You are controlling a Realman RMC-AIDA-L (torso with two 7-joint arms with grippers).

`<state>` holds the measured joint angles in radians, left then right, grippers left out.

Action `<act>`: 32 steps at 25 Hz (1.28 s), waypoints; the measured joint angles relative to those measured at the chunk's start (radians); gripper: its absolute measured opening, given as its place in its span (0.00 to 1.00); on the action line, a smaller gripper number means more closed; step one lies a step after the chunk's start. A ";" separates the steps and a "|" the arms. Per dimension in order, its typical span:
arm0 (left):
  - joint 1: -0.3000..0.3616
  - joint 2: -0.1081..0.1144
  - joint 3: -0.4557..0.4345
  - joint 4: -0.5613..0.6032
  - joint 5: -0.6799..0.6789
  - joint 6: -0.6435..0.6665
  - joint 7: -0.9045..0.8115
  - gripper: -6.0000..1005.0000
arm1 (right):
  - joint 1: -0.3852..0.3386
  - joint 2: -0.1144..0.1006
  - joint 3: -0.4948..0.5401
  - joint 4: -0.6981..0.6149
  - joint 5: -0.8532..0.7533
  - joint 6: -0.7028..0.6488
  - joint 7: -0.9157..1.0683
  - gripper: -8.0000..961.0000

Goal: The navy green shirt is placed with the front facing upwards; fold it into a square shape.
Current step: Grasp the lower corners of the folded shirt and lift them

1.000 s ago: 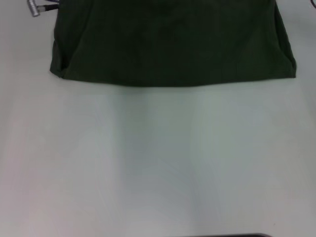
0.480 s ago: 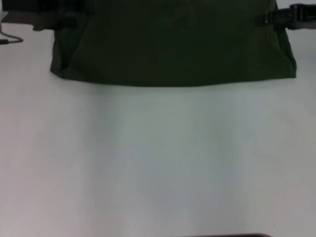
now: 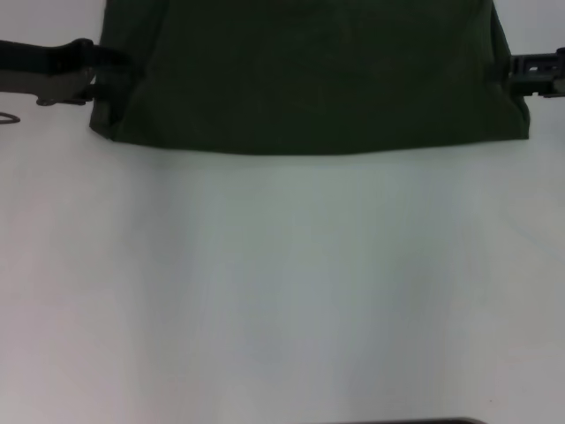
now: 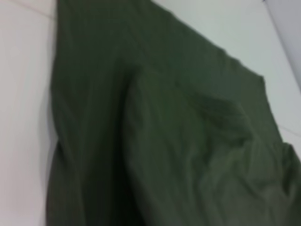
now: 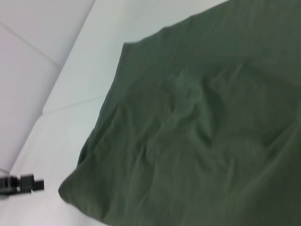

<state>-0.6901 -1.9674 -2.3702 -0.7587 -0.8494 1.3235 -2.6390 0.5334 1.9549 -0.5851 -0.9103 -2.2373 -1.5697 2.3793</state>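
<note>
The navy green shirt [image 3: 309, 79] lies at the far side of the white table, plain dark green cloth showing and its straight near edge toward me. No lettering shows. My left gripper [image 3: 108, 67] reaches in from the left at the shirt's left edge. At the right edge, low over the table, is my right gripper [image 3: 523, 75]. Rumpled shirt cloth [image 4: 164, 141] fills the left wrist view. In the right wrist view the shirt [image 5: 197, 141] lies across the table, with the left gripper [image 5: 22, 183] far off past its corner.
Bare white table [image 3: 282, 291] stretches from the shirt's near edge to me. A thin cable loop [image 3: 7, 117] lies at the far left edge. A dark strip [image 3: 406, 421] shows at the bottom edge of the head view.
Both arms have come into view and moved along the shirt's sides toward its near corners. The shirt has kept its place and shape.
</note>
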 joint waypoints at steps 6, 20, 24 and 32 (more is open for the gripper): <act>-0.027 -0.024 0.115 0.002 0.137 -0.090 0.024 0.70 | 0.008 -0.023 0.041 0.021 0.001 -0.011 0.031 0.90; -0.057 -0.046 0.158 0.029 0.205 -0.190 0.052 0.70 | 0.006 -0.037 0.044 0.042 0.000 -0.005 0.031 0.90; -0.070 -0.048 0.164 0.076 0.206 -0.219 0.067 0.81 | 0.005 -0.038 0.044 0.048 0.001 -0.005 0.028 0.90; -0.082 -0.053 0.165 0.103 0.208 -0.245 0.074 0.84 | 0.002 -0.039 0.044 0.053 0.001 -0.006 0.026 0.90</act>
<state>-0.7725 -2.0204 -2.2056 -0.6553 -0.6411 1.0784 -2.5650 0.5350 1.9157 -0.5414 -0.8575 -2.2364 -1.5754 2.4051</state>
